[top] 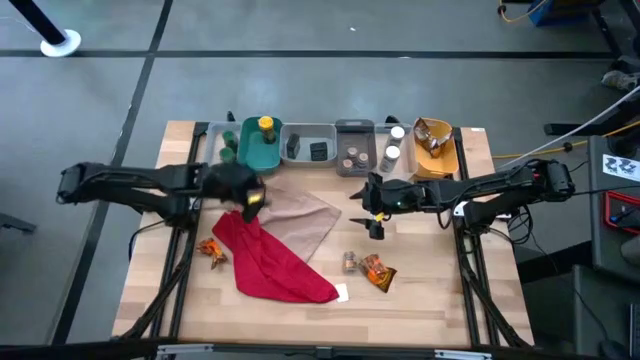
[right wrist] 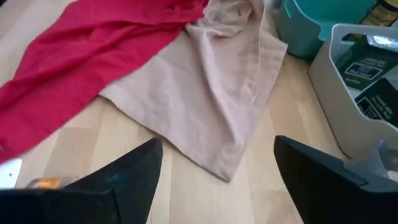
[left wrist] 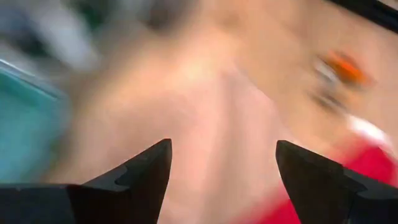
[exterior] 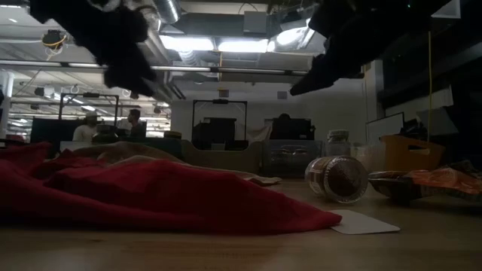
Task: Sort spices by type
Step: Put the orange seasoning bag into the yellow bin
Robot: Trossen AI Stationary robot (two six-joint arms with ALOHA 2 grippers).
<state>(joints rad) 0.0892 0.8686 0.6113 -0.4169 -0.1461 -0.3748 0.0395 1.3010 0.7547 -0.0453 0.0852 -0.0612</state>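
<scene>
**Both grippers empty, the left above the cloths, three spices left loose on the table**

At the left of the high view, the left gripper [top: 250,196] hangs over the tan cloth [top: 300,215], just below the teal bin [top: 272,155]. Its own wrist view shows its fingers spread wide with nothing between them. An orange-brown packet [top: 211,250] lies at the lower left, near the edge of the red cloth [top: 270,262].

Along the upper middle of the frame runs a row of bins. The teal one holds a yellow-capped bottle [top: 265,126]. To its right, a grey bin [top: 308,133] holds dark boxes [top: 320,150], the next has small brown jars [top: 353,159], and then come white-capped jars [top: 392,155] and a yellow bin [top: 448,160] of packets.

Right of centre, the right gripper [top: 377,225] hovers over bare wood, jaws parted and empty. Below it lie a loose brown jar [top: 349,262] on its side and a second crinkly packet [top: 378,271], just beside each other.

The sort looks mostly done, with both arms between picks. The next move probably calls for the right gripper to drop onto the jar or the packet, and for the left to reach the packet by the red cloth without snagging the fabric.
</scene>
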